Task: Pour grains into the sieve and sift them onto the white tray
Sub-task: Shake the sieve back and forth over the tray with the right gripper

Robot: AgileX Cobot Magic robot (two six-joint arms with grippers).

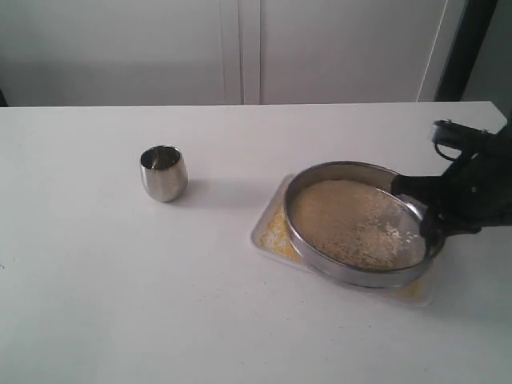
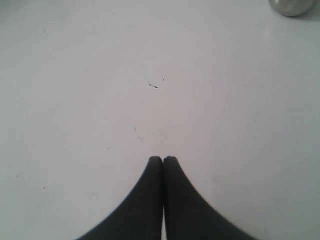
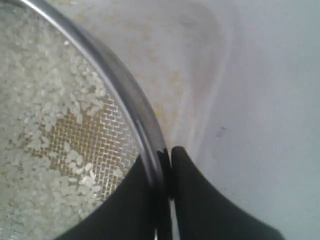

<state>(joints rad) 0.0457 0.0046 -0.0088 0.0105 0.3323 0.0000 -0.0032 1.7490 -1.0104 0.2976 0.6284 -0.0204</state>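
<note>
The left tool (image 2: 163,160) is clenched on nothing above bare tabletop (image 2: 100,100), with the steel cup (image 2: 292,6) just at the edge of its wrist view. That cup stands upright, well apart from the white tray (image 1: 258,234), with open tabletop between them. The sieve (image 1: 352,278) covers most of the tray, perhaps held slightly above it. Pale grains (image 1: 352,224) lie on its mesh, yellow ones on the tray. The right tool (image 1: 426,212) grasps the sieve's right rim, near the tabletop's right edge.
</note>
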